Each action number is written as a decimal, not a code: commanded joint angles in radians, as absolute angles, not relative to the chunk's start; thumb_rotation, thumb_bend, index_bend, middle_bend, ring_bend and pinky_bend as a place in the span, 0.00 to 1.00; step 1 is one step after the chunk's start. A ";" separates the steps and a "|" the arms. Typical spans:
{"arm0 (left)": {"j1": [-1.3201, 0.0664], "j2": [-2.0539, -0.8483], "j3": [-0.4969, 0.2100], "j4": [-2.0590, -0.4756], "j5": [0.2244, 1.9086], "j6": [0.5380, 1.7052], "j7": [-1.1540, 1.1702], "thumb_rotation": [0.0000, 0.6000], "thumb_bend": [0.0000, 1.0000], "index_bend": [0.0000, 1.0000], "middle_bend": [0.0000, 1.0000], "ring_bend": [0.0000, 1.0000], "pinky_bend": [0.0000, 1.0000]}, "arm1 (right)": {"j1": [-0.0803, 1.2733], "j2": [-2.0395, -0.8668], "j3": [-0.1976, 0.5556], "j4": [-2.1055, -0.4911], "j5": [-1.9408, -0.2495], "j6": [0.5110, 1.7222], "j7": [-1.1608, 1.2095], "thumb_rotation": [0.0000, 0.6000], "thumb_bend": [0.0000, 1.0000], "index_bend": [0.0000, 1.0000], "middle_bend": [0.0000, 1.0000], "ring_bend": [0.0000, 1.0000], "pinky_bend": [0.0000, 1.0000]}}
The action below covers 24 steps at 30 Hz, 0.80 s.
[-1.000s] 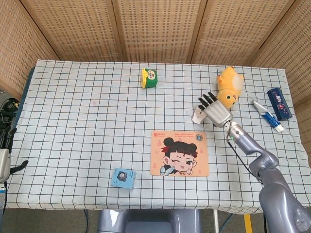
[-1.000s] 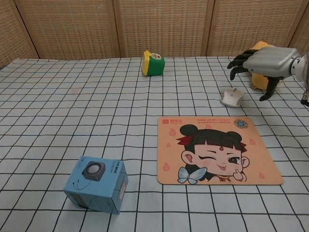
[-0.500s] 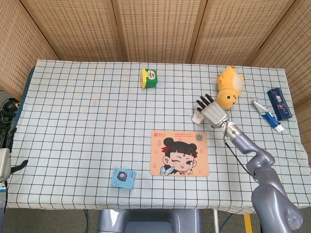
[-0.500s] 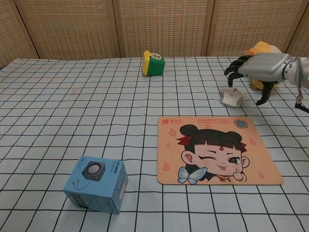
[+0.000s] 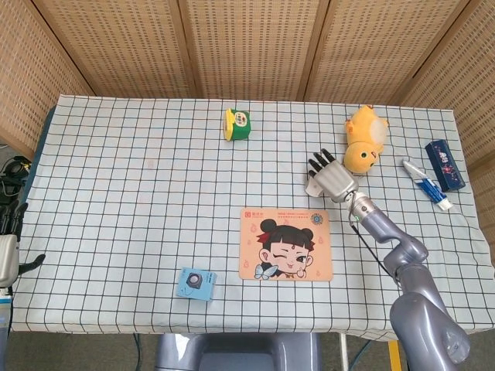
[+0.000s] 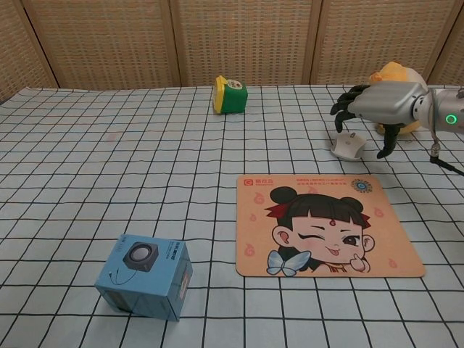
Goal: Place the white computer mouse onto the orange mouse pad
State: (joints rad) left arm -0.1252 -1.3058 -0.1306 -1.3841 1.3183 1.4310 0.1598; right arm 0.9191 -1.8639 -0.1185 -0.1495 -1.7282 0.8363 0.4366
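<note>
The white computer mouse point(image 6: 347, 147) lies on the checked cloth just beyond the far right corner of the orange mouse pad point(image 6: 326, 225). In the head view only the mouse's left edge point(image 5: 312, 186) shows beside the pad point(image 5: 285, 243). My right hand point(image 6: 377, 105) hangs directly over the mouse with its fingers spread and curved down around it, holding nothing; from the head view the right hand point(image 5: 332, 179) covers most of the mouse. My left hand point(image 5: 8, 259) sits off the table's left edge, mostly cut off, its thumb sticking out.
A green and yellow cup point(image 5: 238, 124) lies at the back middle. A yellow plush toy point(image 5: 365, 139) sits right behind my right hand. A tube point(image 5: 425, 184) and a blue box point(image 5: 445, 165) lie at the far right. A blue speaker box point(image 6: 145, 277) stands front left.
My right hand has shifted left and lowered, from beside the plush toy to just over the mouse. The mouse has not moved.
</note>
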 commanded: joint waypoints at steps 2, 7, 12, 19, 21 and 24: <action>-0.126 -1.306 -0.132 -1.382 1.316 1.431 0.158 1.00 0.00 0.00 0.00 0.00 0.00 | 0.928 -1.872 -0.118 -0.141 -1.721 0.816 0.429 1.00 0.21 0.33 0.19 0.06 0.11; -0.128 -1.308 -0.132 -1.377 1.309 1.423 0.157 1.00 0.00 0.00 0.00 0.00 0.00 | 0.936 -1.882 -0.119 -0.134 -1.716 0.800 0.418 1.00 0.21 0.34 0.19 0.06 0.11; -0.130 -1.310 -0.132 -1.372 1.303 1.418 0.158 1.00 0.00 0.00 0.00 0.00 0.00 | 0.943 -1.894 -0.119 -0.128 -1.711 0.784 0.414 1.00 0.21 0.36 0.19 0.06 0.11; -0.134 -1.315 -0.131 -1.364 1.297 1.407 0.161 1.00 0.00 0.00 0.00 0.00 0.00 | 0.953 -1.912 -0.116 -0.121 -1.702 0.770 0.404 1.00 0.21 0.37 0.20 0.08 0.11; -0.135 -1.316 -0.131 -1.363 1.296 1.404 0.161 1.00 0.00 0.00 0.00 0.00 0.00 | 0.957 -1.918 -0.113 -0.117 -1.697 0.765 0.399 1.00 0.21 0.37 0.21 0.08 0.11; -0.135 -1.316 -0.131 -1.361 1.294 1.402 0.159 1.00 0.00 0.00 0.00 0.00 0.00 | 0.958 -1.921 -0.111 -0.114 -1.694 0.762 0.392 1.00 0.21 0.38 0.21 0.08 0.11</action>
